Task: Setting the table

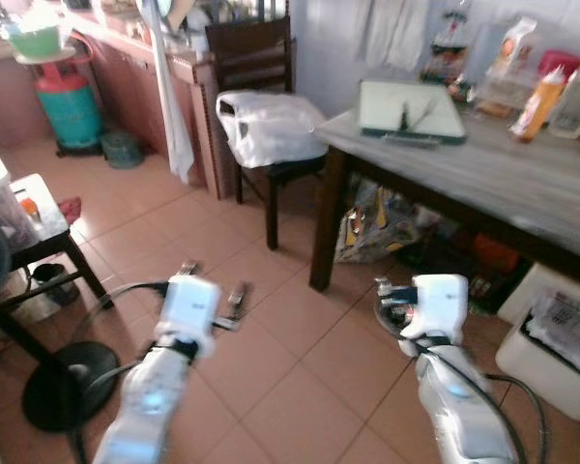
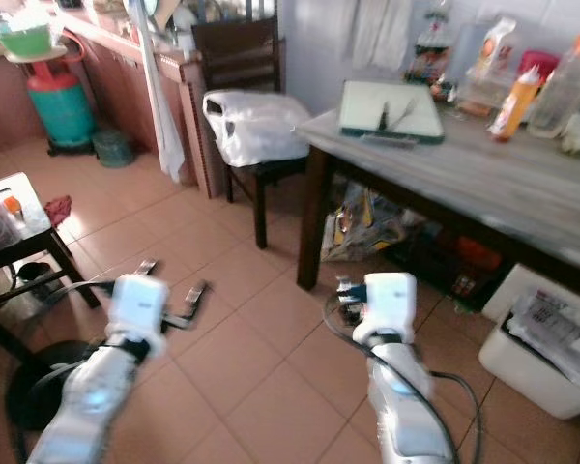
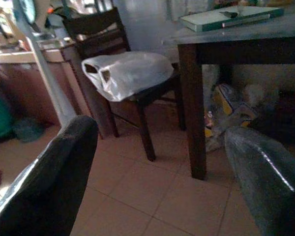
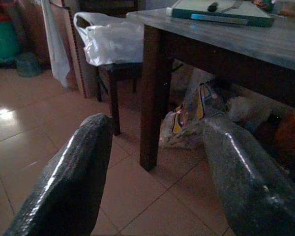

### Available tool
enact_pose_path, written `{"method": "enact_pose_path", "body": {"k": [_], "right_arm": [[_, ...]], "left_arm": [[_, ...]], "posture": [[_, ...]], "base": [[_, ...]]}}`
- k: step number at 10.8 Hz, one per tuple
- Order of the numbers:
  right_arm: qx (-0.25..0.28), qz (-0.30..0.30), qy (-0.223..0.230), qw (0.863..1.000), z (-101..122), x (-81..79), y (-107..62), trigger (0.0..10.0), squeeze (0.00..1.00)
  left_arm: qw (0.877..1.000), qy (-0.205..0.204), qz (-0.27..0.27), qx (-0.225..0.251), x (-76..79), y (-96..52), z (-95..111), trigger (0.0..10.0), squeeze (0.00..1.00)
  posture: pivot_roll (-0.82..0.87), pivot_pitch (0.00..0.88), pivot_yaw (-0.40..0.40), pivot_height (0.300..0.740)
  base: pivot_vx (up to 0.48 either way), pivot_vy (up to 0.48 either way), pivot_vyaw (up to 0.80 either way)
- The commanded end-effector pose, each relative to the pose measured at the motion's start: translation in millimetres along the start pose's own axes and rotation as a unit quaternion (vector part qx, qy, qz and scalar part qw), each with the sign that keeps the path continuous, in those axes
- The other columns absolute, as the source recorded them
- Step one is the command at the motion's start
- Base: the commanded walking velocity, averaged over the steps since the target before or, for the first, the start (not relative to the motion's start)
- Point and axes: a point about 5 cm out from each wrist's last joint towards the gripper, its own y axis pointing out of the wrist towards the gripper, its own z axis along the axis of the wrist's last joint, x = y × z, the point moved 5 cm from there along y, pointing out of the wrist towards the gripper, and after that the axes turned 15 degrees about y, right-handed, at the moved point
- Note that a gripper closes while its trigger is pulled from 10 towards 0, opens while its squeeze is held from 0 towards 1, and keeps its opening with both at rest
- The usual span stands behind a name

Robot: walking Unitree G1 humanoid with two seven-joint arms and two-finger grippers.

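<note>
Barely begun — both the left gripper (image 1: pixel 211 293) and right gripper (image 4: pixel 157 167) hang spread and empty, well short of the table (image 1: pixel 503 179).

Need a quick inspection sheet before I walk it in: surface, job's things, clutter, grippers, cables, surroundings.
Surface: grey-topped wooden table ahead on the right.
Job's things: green-edged white tray near the table's corner, with what look like utensils on it; too small to name.
Clutter: orange bottle and packets along the table's back; bags and a white bin under it.
Grippers: left gripper and right gripper open, empty, around table height over the floor tiles.
Cables: black cables loop beside both arms.
Surroundings: dark chair holding a white plastic bag; teal gas cylinder far left.
</note>
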Motion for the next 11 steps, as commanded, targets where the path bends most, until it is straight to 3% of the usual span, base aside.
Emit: {"method": "enact_pose_path", "body": {"k": [1, 7, 11], "right_arm": [[0.004, -0.016, -0.005, 1.000, 3.6, 11.9, -1.0, 10.0, 0.00], [0.000, -0.014, 0.002, 1.000, 1.3, 10.8, -1.0, 10.0, 0.00], [-0.002, -0.011, -0.001, 1.000, 0.0, 9.8, -0.8, 10.0, 0.00]], "left_arm": [[1.000, -0.005, -0.016, 0.007, 9.7, 2.3, 4.8, 10.0, 0.00], [1.000, -0.002, -0.017, 0.006, 9.4, 2.0, 3.2, 10.0, 0.00], [1.000, -0.021, -0.008, -0.010, 6.7, 1.1, -2.0, 10.0, 0.00]], "posture": [[0.11, 0.000, 0.005, 0.740], [0.11, 0.000, 0.007, 0.740], [0.12, 0.000, 0.004, 0.740]], "base": [[0.000, -0.412, 0.00], [0.000, -0.373, 0.00], [0.000, 0.000, 0.00]]}}
